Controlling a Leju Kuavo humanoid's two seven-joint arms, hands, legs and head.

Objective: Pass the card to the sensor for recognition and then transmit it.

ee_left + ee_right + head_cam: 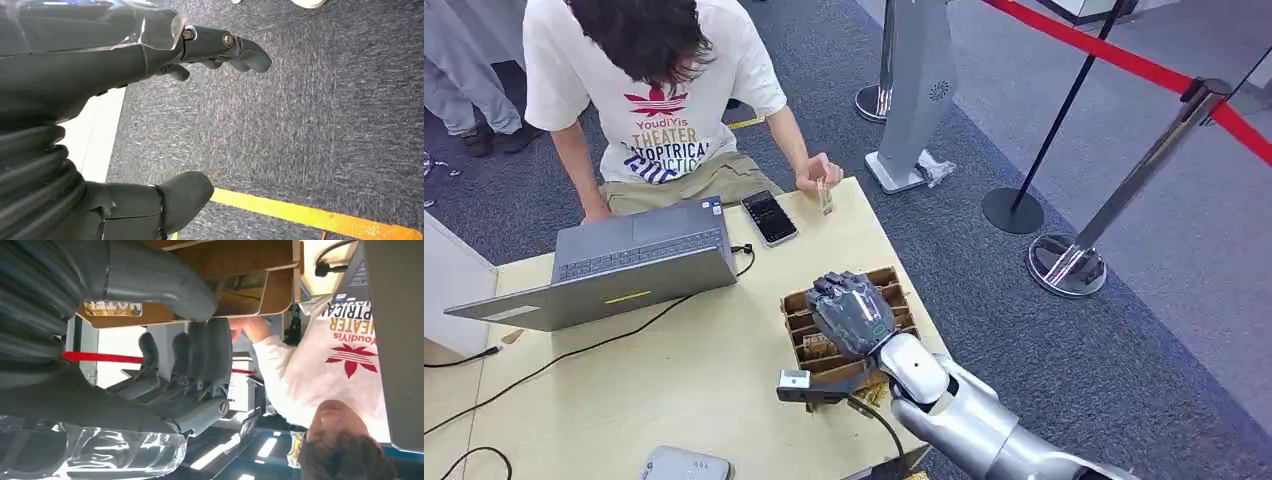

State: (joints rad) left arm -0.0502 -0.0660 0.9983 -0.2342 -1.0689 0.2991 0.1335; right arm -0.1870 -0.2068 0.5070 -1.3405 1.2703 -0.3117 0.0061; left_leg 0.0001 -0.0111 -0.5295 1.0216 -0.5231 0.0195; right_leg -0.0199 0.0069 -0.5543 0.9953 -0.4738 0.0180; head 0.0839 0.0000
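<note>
right robot hand (852, 312) over slotted card box (802, 322) on worktop (684, 390), fingers apart, empty, poised to pick | left robot hand (150, 65) hanging over floor, loosely open, idle; person's hand (817, 172) holding card (825, 196) upright

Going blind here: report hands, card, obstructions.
Right hand over slotted card box, holding nothing. Left hand hanging, empty. Person's hand holds a card.

you're looking at a public hall or exhibition floor set up for a demo, not a home or lab. grey carpet (1124, 300) runs wall to wall, chrome posts (1124, 200) carry a red rope barrier (1114, 55), and a grey kiosk stand (919, 90) sits just behind them. a plain table (674, 380) with a laptop (624, 265), a phone (769, 217) and a seated person (659, 90) serves as the work station.
</note>
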